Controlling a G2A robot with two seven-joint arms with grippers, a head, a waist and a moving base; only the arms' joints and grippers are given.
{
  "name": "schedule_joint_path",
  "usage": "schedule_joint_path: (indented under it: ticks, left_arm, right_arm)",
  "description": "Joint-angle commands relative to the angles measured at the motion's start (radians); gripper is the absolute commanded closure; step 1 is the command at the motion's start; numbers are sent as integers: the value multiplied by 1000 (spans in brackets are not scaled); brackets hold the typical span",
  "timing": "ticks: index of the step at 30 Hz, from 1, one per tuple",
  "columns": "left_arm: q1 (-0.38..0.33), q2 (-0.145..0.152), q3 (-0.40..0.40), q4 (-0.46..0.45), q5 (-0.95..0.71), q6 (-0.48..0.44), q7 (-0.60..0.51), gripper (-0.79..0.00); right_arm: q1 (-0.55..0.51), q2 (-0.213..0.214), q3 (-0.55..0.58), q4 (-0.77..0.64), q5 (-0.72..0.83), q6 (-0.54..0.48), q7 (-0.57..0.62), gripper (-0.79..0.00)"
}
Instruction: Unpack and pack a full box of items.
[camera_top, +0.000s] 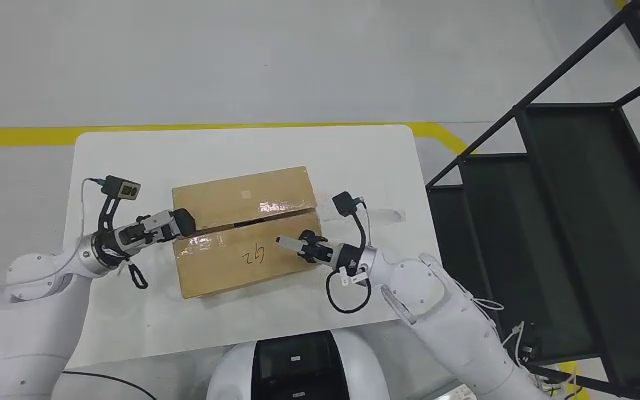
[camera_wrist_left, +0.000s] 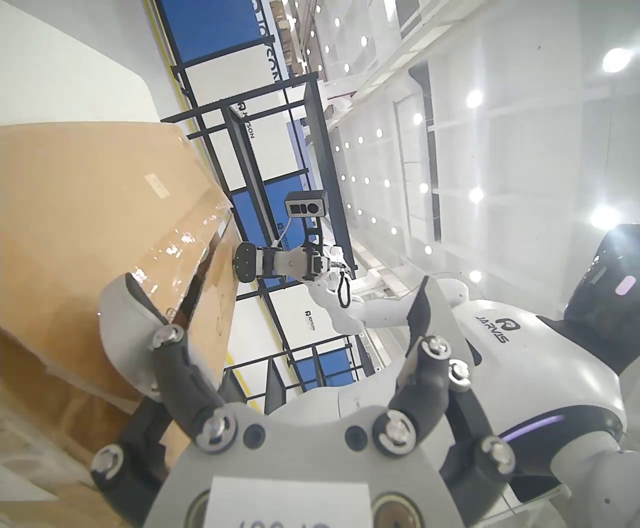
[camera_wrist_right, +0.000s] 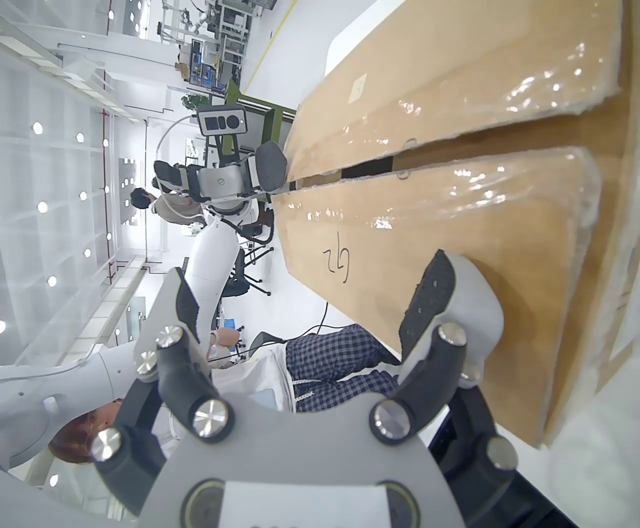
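At the left end of the box (camera_top: 240, 205), level with the flap seam: left gripper (camera_top: 183, 222), jaws spread wide, holding nothing. In the middle of the white surface (camera_top: 370, 160): the box, flaps down, a narrow gap along the taped seam. Over the near flap, toward the right end: right gripper (camera_top: 292, 244), jaws wide apart, likewise empty.
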Motion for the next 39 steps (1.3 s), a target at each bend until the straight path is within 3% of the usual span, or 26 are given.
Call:
schedule_joint_path:
  ticks: [1,10,22,28,39]
  left_arm:
    - [-1,2,2,6,-3,16,-16,-785]
    - [-2,11,6,8,29,63,-63,-785]
    - [1,21,0,-14,116,92,-54,-785]
    - [5,23,3,-29,148,118,-18,-785]
    - [-25,21,32,-30,163,253,36,-785]
  right_arm:
    - [2,-1,-6,11,3,-4,3,-785]
    - [54,-10,-41,70,-13,1,-11,-785]
    - [5,2,5,-29,-80,-12,-52,-785]
    - [-60,13,52,-117,-128,-16,-82,-785]
    - [-271,38,186,-224,-185,43,-148,-785]
